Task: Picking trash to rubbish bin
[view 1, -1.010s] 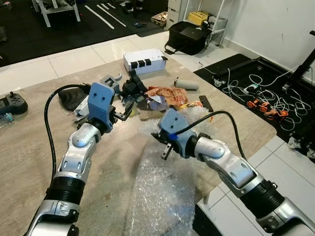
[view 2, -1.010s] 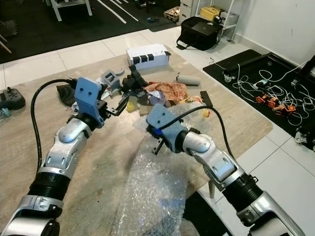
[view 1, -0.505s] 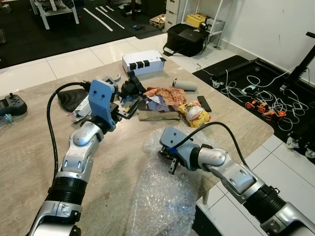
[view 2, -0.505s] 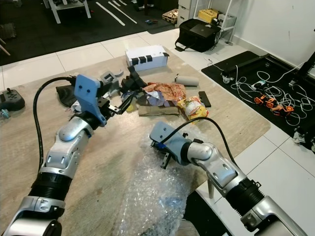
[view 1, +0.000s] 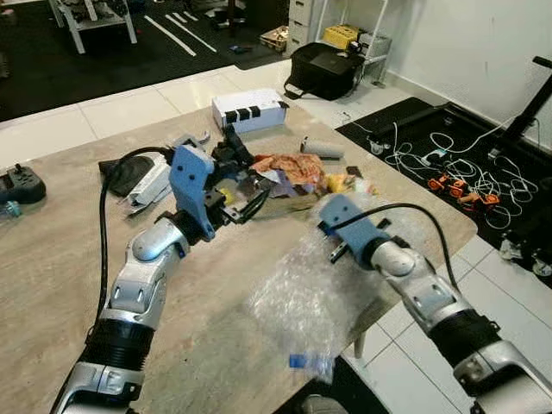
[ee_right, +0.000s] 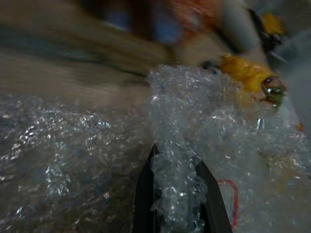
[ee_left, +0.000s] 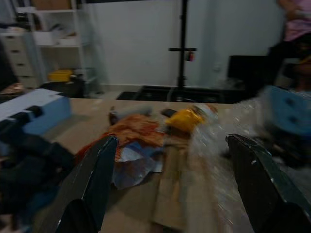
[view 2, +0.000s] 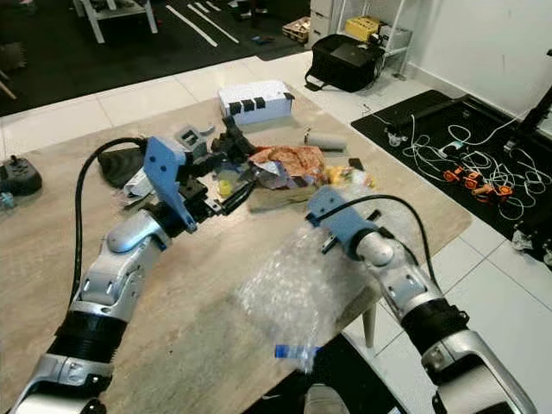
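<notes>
**Bubble wrap pinched at the table's edge**

Our right gripper (ee_right: 177, 194) has its fingers closed on a bunched fold of the bubble wrap (view 1: 315, 293), which is lifted and drapes down over the near edge of the table (view 1: 52, 259). Our left gripper (ee_left: 170, 184) hovers with fingers spread wide and empty, facing the trash pile (view 1: 289, 172). Behind the pile lie a white box (view 1: 250, 109) and a grey roll (view 1: 321, 148). Open wood surface lies on our left; cables (view 1: 457, 172) litter the floor on the right.
</notes>
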Available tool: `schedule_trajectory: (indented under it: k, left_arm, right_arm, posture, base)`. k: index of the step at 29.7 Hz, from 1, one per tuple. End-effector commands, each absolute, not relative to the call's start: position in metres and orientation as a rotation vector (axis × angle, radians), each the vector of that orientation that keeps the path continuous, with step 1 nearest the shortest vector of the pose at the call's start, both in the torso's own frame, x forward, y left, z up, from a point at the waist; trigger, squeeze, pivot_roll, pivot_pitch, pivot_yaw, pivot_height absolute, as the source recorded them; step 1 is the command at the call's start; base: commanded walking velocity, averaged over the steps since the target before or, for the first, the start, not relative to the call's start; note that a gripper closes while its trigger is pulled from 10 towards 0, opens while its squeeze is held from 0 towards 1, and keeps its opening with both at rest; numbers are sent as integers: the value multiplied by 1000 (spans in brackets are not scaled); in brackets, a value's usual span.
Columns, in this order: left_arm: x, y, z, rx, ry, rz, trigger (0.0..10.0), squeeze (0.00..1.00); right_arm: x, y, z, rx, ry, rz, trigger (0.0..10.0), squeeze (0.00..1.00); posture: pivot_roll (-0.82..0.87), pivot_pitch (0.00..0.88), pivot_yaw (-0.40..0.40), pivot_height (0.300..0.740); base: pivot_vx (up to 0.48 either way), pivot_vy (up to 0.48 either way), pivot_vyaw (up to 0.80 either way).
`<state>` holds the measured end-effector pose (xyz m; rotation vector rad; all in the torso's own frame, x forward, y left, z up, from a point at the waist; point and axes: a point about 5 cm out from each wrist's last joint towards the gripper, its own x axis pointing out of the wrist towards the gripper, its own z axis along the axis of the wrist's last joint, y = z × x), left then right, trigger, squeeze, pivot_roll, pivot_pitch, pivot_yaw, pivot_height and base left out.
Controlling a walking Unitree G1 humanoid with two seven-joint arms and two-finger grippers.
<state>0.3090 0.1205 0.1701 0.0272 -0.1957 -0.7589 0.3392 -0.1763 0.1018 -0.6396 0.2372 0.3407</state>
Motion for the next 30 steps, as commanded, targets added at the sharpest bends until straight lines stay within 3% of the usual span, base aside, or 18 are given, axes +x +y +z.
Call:
schedule_trajectory:
  k: [1,4,8,9,11,12,17,22,26,30]
  left_arm:
    - [306,120,168,30,-175,-788,10000,0]
    - [305,119,167,31,-167,-806,10000,0]
    - [306,120,164,62,-154,-790,10000,0]
    - [307,121,164,72,-152,-769,10000,0]
    - [309,121,163,78,-150,-754,10000,0]
    - [310,122,163,82,-152,-730,10000,0]
    - [316,128,165,83,-163,-657,10000,0]
    - [323,141,176,47,-210,-550,10000,0]
    - [327,148,177,75,-216,-470,10000,0]
    - [332,158,175,97,-208,-362,10000,0]
  right_arm:
    - [343,-183,105,-618,223,289,0,0]
    - [346,-188,107,-598,209,250,0,0]
    - [348,-177,109,-437,169,278,196,0]
    - [348,-171,112,-376,148,307,2745,0]
    - [347,-167,113,-337,133,328,2745,0]
    - [347,-160,116,-262,111,367,0,0]
    - [346,-143,134,-55,25,455,0,0]
    - [347,-128,197,238,-198,579,0,0]
    - [342,-125,233,329,-313,650,0,0]
    - [339,-125,240,306,-323,653,0,0]
  posture:
    - [-96,5,-13,740]
    - [-92,7,-12,740]
    - [-92,9,-10,740]
    - [-92,9,-10,740]
    - [-92,9,-10,740]
    - [-91,10,-9,740]
    - [-90,12,-8,740]
    - [-88,12,-7,740]
    - [-89,2,-9,740]
    - [-90,0,-13,740]
  base:
    - [0,0,0]
    - [0,0,0]
    - [0,0,0]
    - [0,0,0]
    - [0,0,0]
    - [0,0,0]
    - [0,0,0]
    - [0,0,0]
    - [0,0,0]
    - [0,0,0]
